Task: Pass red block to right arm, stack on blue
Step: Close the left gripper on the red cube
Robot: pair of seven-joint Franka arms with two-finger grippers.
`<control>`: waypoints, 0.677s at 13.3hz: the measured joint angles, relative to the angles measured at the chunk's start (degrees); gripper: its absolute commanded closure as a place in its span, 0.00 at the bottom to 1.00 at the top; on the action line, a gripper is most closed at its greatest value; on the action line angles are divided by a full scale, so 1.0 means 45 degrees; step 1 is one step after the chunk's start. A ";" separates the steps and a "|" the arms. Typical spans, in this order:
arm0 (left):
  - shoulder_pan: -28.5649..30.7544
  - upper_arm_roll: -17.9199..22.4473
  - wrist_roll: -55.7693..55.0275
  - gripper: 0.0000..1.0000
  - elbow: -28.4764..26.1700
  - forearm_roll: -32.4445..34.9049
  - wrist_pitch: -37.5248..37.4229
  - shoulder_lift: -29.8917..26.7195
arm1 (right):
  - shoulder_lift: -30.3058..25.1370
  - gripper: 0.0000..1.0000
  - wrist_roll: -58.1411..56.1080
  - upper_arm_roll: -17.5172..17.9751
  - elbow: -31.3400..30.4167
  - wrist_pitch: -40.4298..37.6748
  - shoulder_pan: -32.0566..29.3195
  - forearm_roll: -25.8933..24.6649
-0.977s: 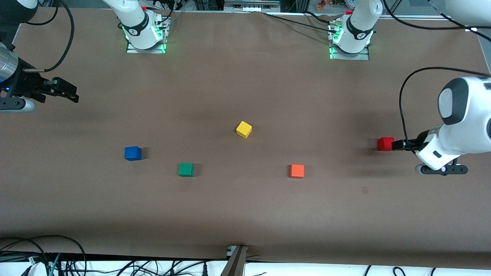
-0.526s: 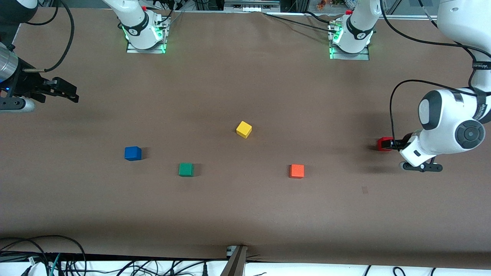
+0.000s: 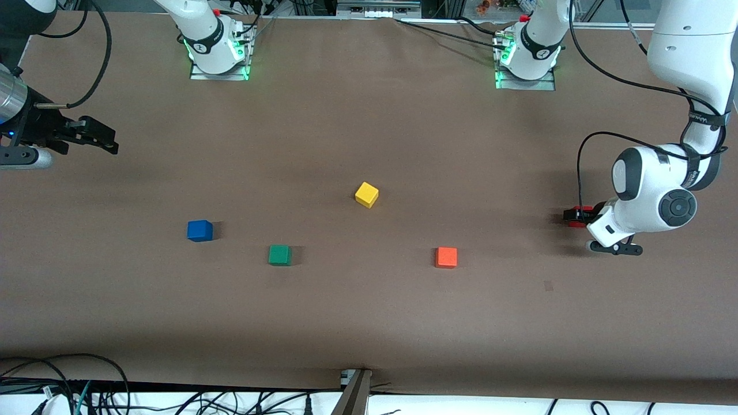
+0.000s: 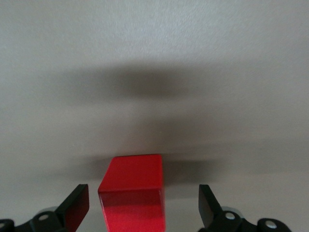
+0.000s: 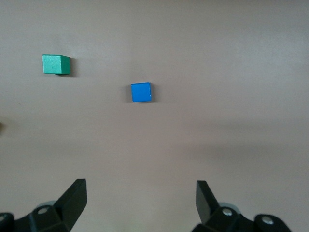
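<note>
The red block [image 3: 583, 208] sits on the table at the left arm's end. My left gripper [image 3: 576, 217] is down around it, open, one finger on each side. In the left wrist view the red block [image 4: 133, 193] stands between the fingers [image 4: 77, 208] with gaps on both sides. The blue block [image 3: 199, 230] rests toward the right arm's end. My right gripper [image 3: 98, 138] waits open and empty above the table at that end. Its wrist view shows the blue block [image 5: 141, 92] ahead of the right gripper [image 5: 141, 200].
A green block [image 3: 279, 255] lies beside the blue one, slightly nearer the front camera, and shows in the right wrist view [image 5: 56, 64]. A yellow block [image 3: 366, 194] sits mid-table. An orange block [image 3: 446, 257] lies between the green and red blocks. Cables run along the table's front edge [image 3: 230, 383].
The left arm has swung in and the left gripper has slid over the red block, which now sits between its open fingers. The right arm has not moved.
</note>
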 measured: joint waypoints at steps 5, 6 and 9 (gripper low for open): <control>0.0059 0.0000 0.0023 0.47 -0.0153 0.0000 0.0332 0.0374 | 0.0000 0.00 0.0001 0.0000 0.0000 -0.0055 0.0000 0.0000; 0.0104 0.0000 0.0028 0.62 -0.0173 0.0000 0.0334 0.0435 | 0.0000 0.00 0.0002 0.0001 0.0000 -0.0068 0.0001 0.0000; 0.0220 -0.0005 0.0033 0.97 -0.0202 -0.0001 0.0334 0.0473 | 0.0000 0.00 0.0002 0.0001 0.0000 -0.0082 0.0000 0.0000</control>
